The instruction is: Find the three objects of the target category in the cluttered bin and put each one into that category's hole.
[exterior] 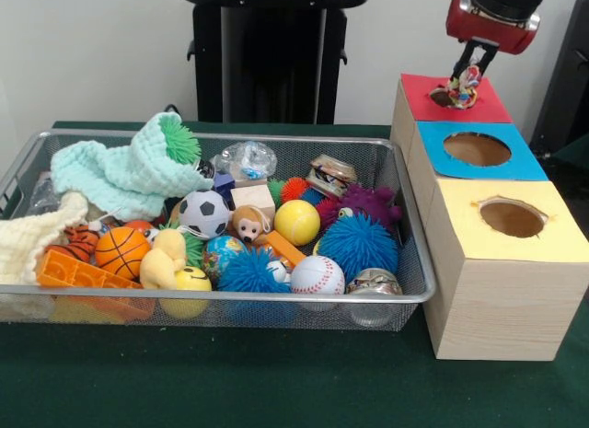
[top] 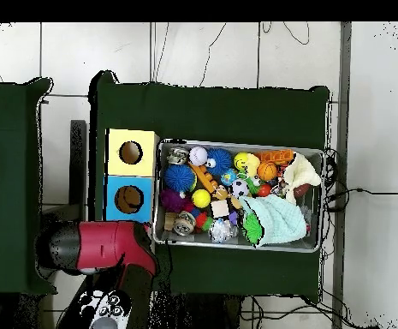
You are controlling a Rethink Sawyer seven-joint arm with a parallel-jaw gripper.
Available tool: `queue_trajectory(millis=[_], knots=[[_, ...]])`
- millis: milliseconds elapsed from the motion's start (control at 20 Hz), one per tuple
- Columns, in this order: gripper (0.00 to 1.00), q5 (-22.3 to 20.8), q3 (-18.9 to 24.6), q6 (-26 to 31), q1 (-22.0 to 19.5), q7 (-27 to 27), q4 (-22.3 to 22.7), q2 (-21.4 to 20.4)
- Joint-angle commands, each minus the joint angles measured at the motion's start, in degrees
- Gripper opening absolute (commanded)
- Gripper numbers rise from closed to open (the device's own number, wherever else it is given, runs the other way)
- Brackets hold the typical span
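I see my gripper [exterior: 466, 82] closed on a multicoloured knotted rope toy, directly above the red-panel hole [exterior: 444, 98] at the far right; it only needs lowering and release.

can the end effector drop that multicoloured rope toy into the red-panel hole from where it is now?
Probably yes. The end effector holds the multicoloured rope toy right above the red-panel hole, with nothing between them in the front view; the arm hides this spot from overhead.

A multicoloured knotted rope toy [exterior: 463, 86] hung in the end effector [exterior: 467, 78], touching the red-panel hole [exterior: 443, 97].
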Motion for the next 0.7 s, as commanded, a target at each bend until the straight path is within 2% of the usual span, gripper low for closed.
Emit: queue_trajectory(millis=[50,700], knots=[[0.00,2.14,1.52,-4.61,-0.51,12.99,1.80,-0.52],[0.00,2.47,0.85,-8.37,3.77,14.58,11.32,-6.58]])
